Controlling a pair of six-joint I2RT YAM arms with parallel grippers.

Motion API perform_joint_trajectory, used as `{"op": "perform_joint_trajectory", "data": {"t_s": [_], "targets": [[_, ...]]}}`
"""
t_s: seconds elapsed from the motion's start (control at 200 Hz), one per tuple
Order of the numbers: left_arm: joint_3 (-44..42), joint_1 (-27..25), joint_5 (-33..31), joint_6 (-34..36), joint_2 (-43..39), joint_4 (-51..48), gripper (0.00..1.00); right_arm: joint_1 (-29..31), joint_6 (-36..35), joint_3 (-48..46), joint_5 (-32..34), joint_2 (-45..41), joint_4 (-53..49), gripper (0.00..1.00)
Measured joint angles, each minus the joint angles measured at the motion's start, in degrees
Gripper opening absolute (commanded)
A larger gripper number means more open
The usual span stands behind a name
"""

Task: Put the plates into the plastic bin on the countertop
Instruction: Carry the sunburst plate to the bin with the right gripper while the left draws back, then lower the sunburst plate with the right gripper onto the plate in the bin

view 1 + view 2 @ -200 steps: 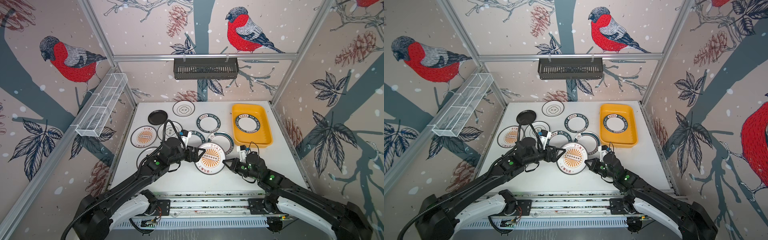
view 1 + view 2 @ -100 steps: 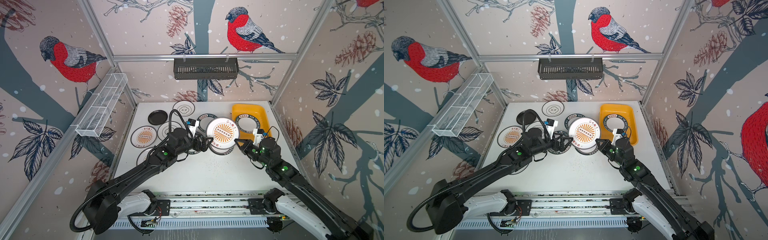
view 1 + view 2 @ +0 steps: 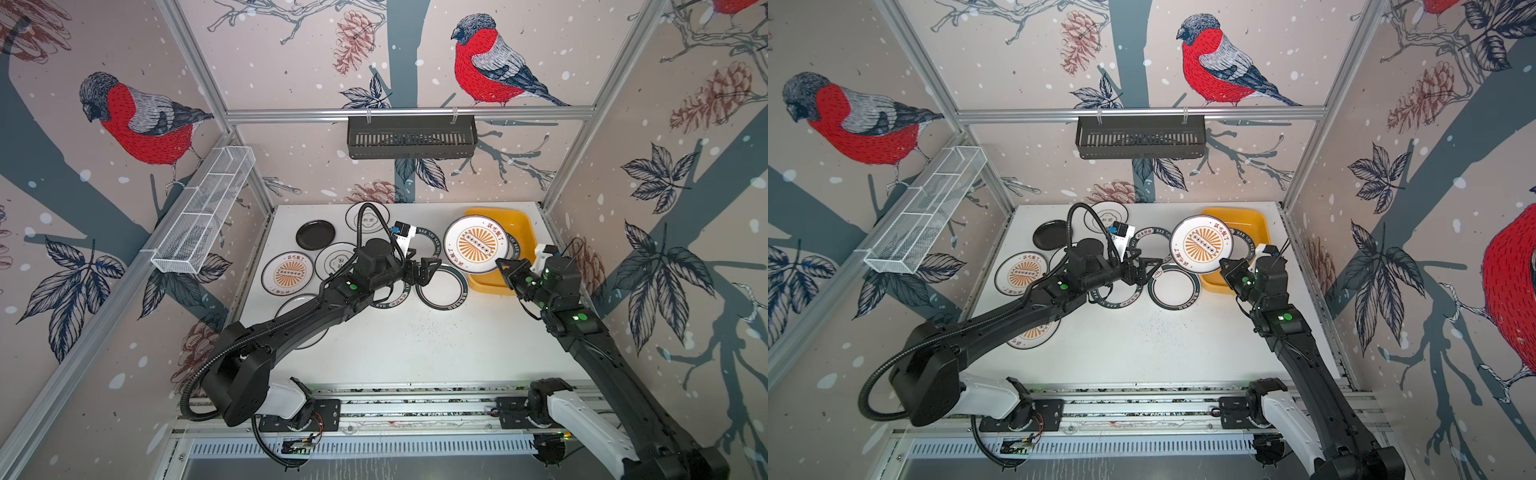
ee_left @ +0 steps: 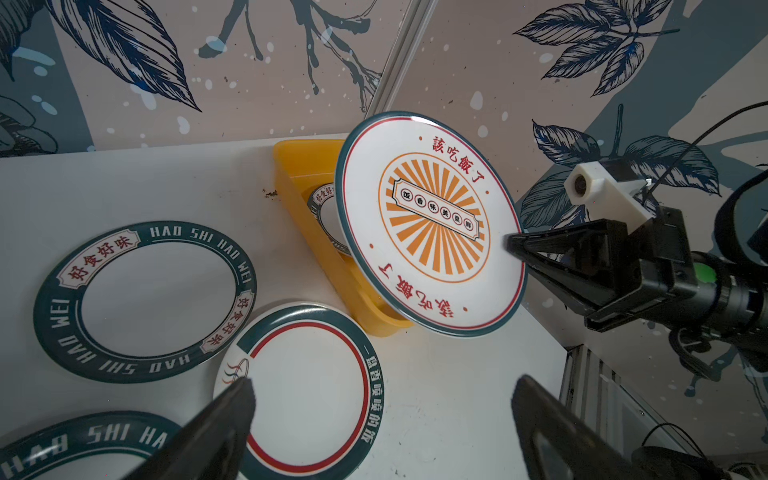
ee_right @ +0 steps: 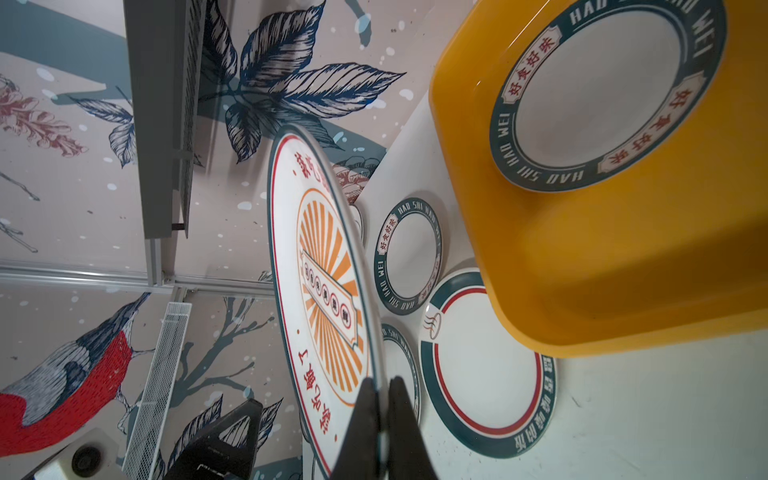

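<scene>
My right gripper (image 3: pixel 500 264) (image 5: pixel 384 386) is shut on the rim of a white plate with an orange sunburst centre (image 3: pixel 476 245) (image 3: pixel 1200 245) (image 4: pixel 432 224). It holds the plate tilted in the air over the near left edge of the yellow plastic bin (image 3: pixel 521 222) (image 5: pixel 582 270). A green-rimmed plate (image 5: pixel 602 95) lies flat in the bin. My left gripper (image 3: pixel 430 272) (image 4: pixel 382 384) stands open and holds nothing, high above the countertop near a red-ringed plate (image 4: pixel 307 390). Several more plates lie flat at the back left, among them a black one (image 3: pixel 316 235).
A black slotted basket (image 3: pixel 411 137) hangs on the back rail and a white wire rack (image 3: pixel 203 216) on the left frame. Aluminium posts edge the countertop. The left arm lies over plates near the left side.
The right gripper has lifted the sunburst plate from the front middle and carried it back and right to the bin's edge. The left arm has stretched further toward the back, still open.
</scene>
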Motion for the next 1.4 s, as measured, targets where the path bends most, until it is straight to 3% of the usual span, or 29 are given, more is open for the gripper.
{"op": "perform_joint_trajectory", "data": {"t_s": [0.205, 0.52, 1.021, 1.401], "targets": [[6.4, 0.0, 1.2, 2.0, 6.5, 1.7, 0.96, -7.2, 0.3, 0.0, -4.0, 3.3, 2.4, 0.01], [11.0, 0.0, 3.2, 4.7, 11.7, 1.8, 0.96, -12.9, 3.2, -0.3, -5.2, 6.6, 8.5, 0.01], [14.9, 0.0, 6.1, 12.0, 17.3, 5.9, 0.96, -13.9, 10.8, 2.3, 0.0, 15.6, 11.8, 0.01], [13.6, 0.0, 6.4, 12.3, 20.8, 13.5, 0.96, -13.6, 12.8, 4.1, 2.6, 24.5, 12.3, 0.01]]}}
